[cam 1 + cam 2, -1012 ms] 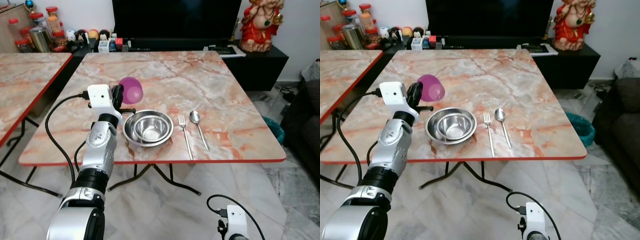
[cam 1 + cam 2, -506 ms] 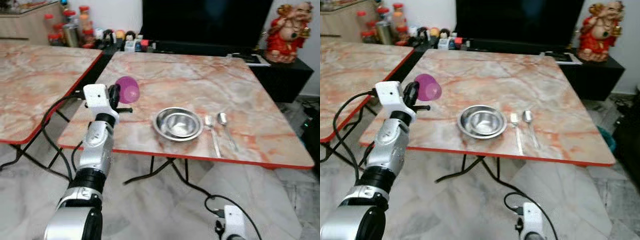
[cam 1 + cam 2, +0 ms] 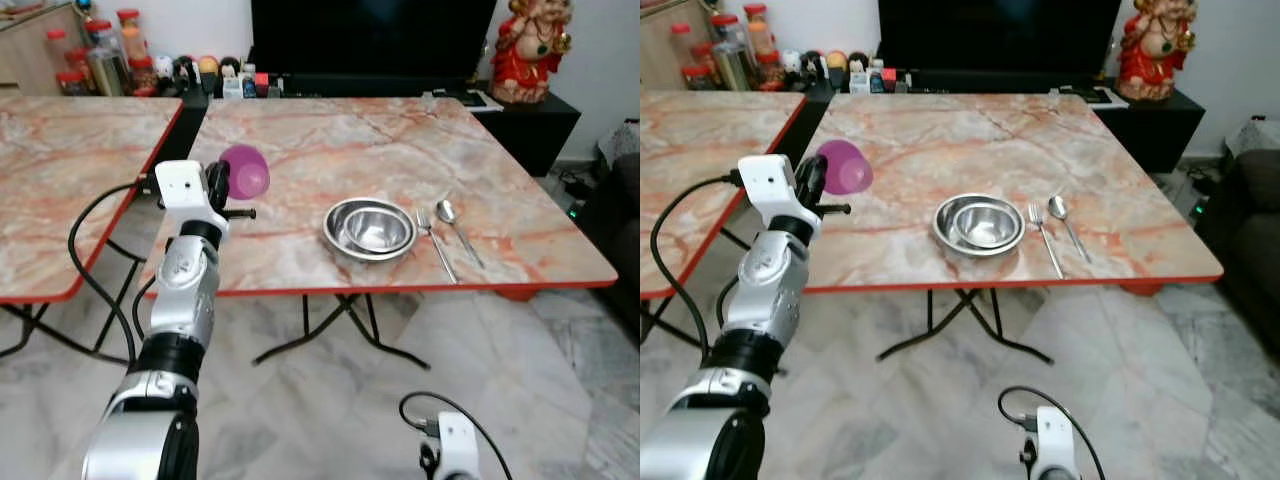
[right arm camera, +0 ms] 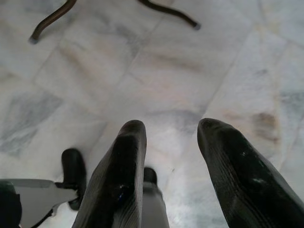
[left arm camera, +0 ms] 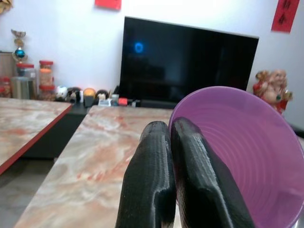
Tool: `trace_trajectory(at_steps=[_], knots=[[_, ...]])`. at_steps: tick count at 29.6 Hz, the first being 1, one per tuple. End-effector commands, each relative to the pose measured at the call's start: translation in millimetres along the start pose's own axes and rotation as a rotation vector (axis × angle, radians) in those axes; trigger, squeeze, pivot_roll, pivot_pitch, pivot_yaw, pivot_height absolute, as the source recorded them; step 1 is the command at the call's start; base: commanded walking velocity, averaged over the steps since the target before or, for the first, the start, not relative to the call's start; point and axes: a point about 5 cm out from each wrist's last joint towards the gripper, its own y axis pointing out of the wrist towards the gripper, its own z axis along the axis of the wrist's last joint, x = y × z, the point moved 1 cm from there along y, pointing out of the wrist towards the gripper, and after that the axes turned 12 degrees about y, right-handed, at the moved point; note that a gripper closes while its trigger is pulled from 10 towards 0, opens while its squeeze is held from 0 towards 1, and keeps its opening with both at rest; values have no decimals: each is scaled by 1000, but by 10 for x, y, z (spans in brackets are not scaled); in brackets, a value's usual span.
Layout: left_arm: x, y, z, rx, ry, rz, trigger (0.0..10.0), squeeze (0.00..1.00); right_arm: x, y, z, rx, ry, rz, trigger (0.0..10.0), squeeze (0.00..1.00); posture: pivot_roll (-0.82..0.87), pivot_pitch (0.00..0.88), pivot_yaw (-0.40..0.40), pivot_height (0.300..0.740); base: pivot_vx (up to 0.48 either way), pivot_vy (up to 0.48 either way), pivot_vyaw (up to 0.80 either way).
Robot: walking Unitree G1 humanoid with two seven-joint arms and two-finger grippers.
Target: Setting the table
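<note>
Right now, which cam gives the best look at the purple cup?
Left wrist view: the purple cup is close up, tipped on its side, with its ribbed inside facing the camera and the left gripper pinching its rim. The eye views show it small, held over the table's left edge, left of the steel bowls. The right wrist view faces the floor.

Left arm raised, fingers (image 5: 156,180) pinched together; right fingers (image 4: 118,175) spread.
</note>
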Motion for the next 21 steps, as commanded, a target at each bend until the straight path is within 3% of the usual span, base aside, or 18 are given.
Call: trace_trajectory(at_steps=[1,21], knots=[[49,50,98,30,5,-18,10000,0,41,9,55,14,18,-14,10000,0,53,0,-16,740,307,0,0],[136,38,76,15,-4,-63,10000,0,48,14,84,22,9,-12,10000,0,52,0,-18,740,325,0,0]])
